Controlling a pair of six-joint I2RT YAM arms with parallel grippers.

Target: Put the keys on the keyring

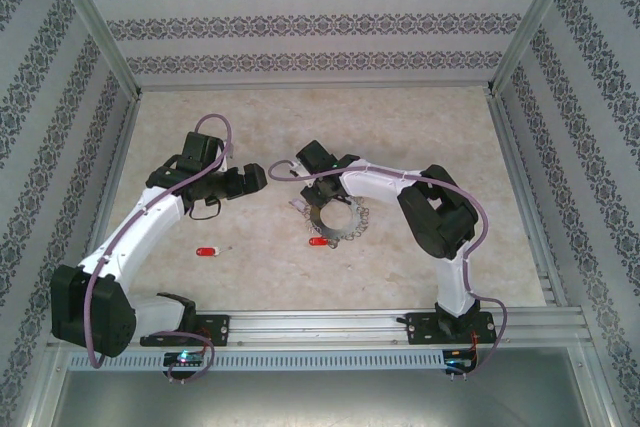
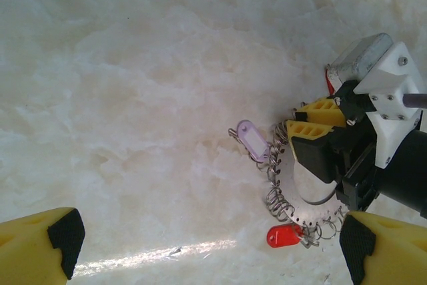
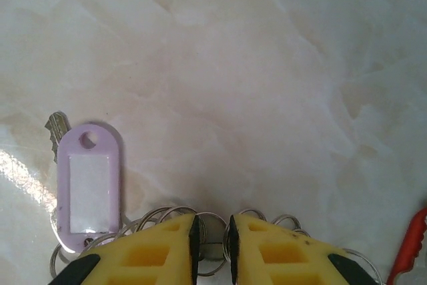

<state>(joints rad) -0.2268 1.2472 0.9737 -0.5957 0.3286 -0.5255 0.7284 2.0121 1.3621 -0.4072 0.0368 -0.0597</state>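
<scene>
The coming move turns on the loose key (image 1: 207, 251), a red-headed one lying alone on the table (image 1: 420, 137). In the top view it sits at about 7 o'clock from the left gripper (image 1: 256, 180) and well apart from it. Its long axis runs 9 to 3, with the red head at the 9 end and what looks like the thin blade toward 3. The left arm is clearly the nearer one. Its claw hangs wide apart and empty, and in its own wrist view the left gripper (image 2: 213, 241) shows a yellow finger at each bottom corner.

The keyring (image 1: 337, 223) lies at about 4 o'clock from that claw, mid-table. The right gripper (image 1: 316, 199) is clamped on the ring's 11 o'clock edge. The left wrist view shows the right gripper (image 2: 310, 119) pinching the flat band of the keyring (image 2: 293, 213). In its own wrist view the right gripper (image 3: 212, 245) has its pads nearly together on the metal.

A second red key (image 2: 285, 235) touches the ring's fringe of wire loops at 6 o'clock. Whether it is threaded on cannot be told. A lilac tag (image 3: 87, 185) with a grey key hangs at the fringe.

The loose key's blade is too small to read surely. The right wrist view cuts off most of the ring and shows just a sliver of red at its right edge.
</scene>
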